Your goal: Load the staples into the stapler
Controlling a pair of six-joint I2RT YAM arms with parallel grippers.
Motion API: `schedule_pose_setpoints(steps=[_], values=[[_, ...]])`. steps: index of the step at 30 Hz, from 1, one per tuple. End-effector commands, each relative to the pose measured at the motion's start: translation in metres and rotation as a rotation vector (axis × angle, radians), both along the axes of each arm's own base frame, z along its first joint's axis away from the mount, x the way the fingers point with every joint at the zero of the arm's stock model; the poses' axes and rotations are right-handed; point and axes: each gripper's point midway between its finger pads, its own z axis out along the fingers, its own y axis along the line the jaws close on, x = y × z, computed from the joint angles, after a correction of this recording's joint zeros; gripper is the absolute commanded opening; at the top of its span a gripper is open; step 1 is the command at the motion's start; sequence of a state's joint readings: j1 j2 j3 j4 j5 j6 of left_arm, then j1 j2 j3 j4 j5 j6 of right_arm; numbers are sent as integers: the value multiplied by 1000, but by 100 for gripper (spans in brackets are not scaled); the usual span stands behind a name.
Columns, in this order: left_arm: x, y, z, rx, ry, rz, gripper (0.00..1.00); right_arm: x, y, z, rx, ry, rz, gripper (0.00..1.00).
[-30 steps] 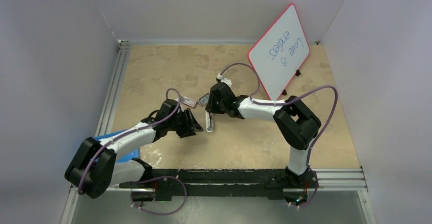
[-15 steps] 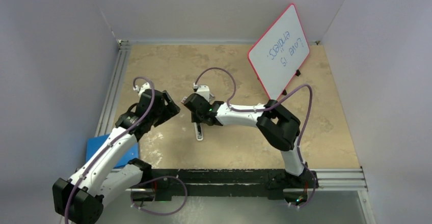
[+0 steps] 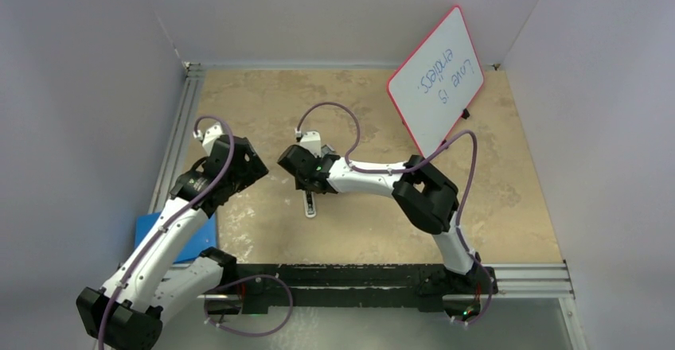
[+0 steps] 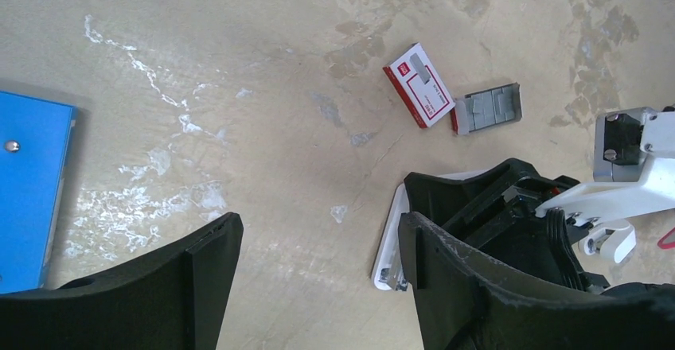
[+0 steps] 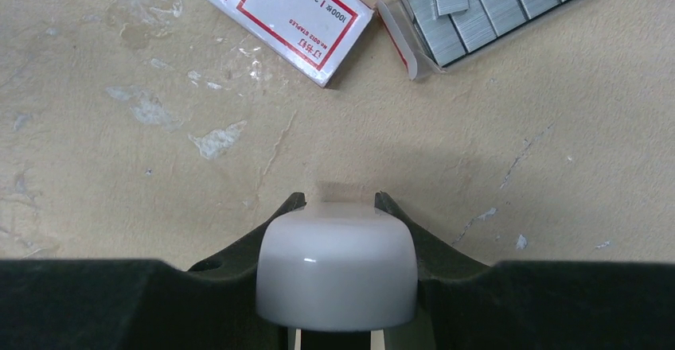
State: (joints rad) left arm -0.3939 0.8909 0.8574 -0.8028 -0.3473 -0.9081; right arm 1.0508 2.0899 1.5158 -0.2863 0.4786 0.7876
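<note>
Stapler [image 5: 336,270] sits between right gripper [image 5: 338,203] fingers; ahead of it, sleeve [image 5: 285,20] lies left, staples tray [image 5: 497,12] right, just beside each other.

Red-framed whiteboard [image 3: 436,81] tilted at the table's [image 3: 263,103] far right; flat blue box [image 4: 28,191] near its left edge.

Lighting's bright and even, soft from overhead, so the table [image 3: 358,111] only gets faint, fuzzy shadows. Wrist shots are sharp on the tabletop, but the stapler [image 5: 336,266] right at the lens goes soft and washed-out, with a tiny glare spot.
</note>
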Motion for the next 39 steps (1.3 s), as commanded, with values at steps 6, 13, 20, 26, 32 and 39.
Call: schedule_pose_setpoints(steps=[6, 13, 20, 26, 32, 39], values=[[8, -2, 18, 7, -43, -27, 72, 11, 6, 15, 2, -48, 4, 43], [12, -10, 20, 9, -33, -82, 72, 8, 8, 36, 54, -61, 13, 57], [12, -22, 32, -37, -67, -144, 74, -3, 7, 71, 171, -83, 42, 61], [11, -31, 57, -83, -176, -210, 76, -12, -27, 107, 260, -154, -28, 62], [11, -62, 90, -199, -314, -365, 77, -1, -117, 113, 164, -235, -294, 64], [9, -95, 118, -303, -463, -547, 78, 17, -218, 115, 110, -292, -517, 71]])
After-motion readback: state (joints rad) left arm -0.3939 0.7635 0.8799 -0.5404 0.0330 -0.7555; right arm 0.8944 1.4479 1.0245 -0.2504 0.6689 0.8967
